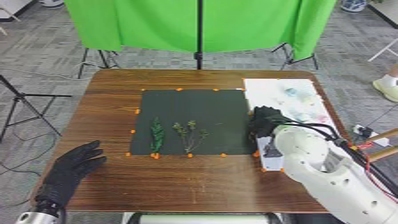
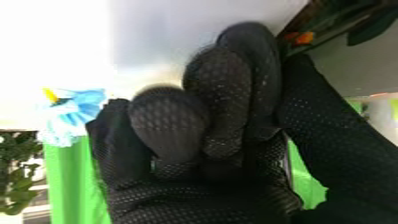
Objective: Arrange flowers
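In the head view, my right hand (image 1: 265, 120) is over the seam between the dark mat (image 1: 200, 102) and the white board (image 1: 264, 90). Its fingers look relaxed and hold nothing visible in the right wrist view, where the hand (image 2: 218, 110) has a pale blue flower (image 2: 78, 112) beyond it. My left hand (image 1: 73, 166) hovers open at the table's left side. A leafy green sprig (image 1: 157, 135) and a thin branching stem (image 1: 189, 136) lie side by side on the mat. Pale flowers (image 1: 293, 92) lie on the board.
Small orange markers (image 1: 189, 155) line the mat's edges on the brown table (image 1: 178, 185). Behind the table hang green cloths (image 1: 142, 25) on a stand. Green leaves (image 2: 373, 24) with an orange spot show near the thumb in the right wrist view.
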Tool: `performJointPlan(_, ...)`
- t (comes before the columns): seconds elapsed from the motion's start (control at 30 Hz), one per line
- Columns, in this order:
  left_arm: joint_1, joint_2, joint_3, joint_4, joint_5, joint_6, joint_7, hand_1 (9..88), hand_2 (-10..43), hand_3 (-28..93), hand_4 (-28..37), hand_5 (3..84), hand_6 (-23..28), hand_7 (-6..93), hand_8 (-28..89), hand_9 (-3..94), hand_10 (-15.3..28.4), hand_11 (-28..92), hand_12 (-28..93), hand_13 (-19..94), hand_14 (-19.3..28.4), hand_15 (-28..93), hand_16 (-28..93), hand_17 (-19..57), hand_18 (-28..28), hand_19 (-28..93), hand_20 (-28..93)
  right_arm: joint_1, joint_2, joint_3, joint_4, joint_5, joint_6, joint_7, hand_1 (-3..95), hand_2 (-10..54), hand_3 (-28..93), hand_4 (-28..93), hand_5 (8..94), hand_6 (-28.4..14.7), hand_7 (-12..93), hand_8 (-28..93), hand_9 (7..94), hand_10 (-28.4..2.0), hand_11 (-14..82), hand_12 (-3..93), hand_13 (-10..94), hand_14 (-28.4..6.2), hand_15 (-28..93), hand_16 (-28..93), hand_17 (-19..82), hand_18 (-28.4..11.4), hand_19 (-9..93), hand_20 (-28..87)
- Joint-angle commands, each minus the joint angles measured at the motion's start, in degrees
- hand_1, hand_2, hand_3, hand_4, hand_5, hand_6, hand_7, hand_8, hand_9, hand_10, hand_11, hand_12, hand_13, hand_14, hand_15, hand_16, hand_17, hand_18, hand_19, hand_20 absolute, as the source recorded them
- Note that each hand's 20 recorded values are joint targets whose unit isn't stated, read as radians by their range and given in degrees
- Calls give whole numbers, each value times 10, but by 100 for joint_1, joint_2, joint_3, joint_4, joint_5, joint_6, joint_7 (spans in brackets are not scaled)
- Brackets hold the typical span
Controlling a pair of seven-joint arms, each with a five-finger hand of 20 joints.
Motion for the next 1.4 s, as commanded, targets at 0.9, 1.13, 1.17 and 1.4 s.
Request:
performJointPlan(0.9,-26,-48,17,57,5,-31,-171,270,49,730,-281,409,61,241,-118,375,152,296,146,302,181,486,-64,-68,241,599,-29,-527,-5,208,-359,-34,-493,217,289,1,879,-271,635,-42,426,-30,737,-104,539,287,757,-66,728,268,426,-196,932,525)
performJointPlan(1.13,-42,-55,16,72,-4,-41,-208,270,48,730,-282,410,61,240,-118,375,151,297,146,302,180,486,-64,-68,240,599,-29,-419,-132,12,-242,-206,-795,294,384,-93,789,-282,677,-28,445,-16,789,-84,520,285,796,-45,709,274,455,-191,932,528)
performJointPlan(1.17,-35,-56,14,68,-4,-39,-202,270,49,729,-282,410,62,240,-118,375,151,297,146,301,180,487,-63,-68,240,598,-29,-404,-148,-28,-205,-184,-820,284,400,-94,768,-283,694,-23,448,-16,810,-78,514,283,808,-40,704,274,462,-190,932,529)
performJointPlan(1.4,-71,-60,5,83,3,-59,-233,270,49,730,-282,410,62,239,-118,374,150,298,146,302,179,485,-64,-68,241,599,-29,-411,-196,-162,-102,-256,-761,280,488,-95,760,-282,734,-8,444,2,872,-56,429,378,851,-27,673,292,490,-187,932,527)
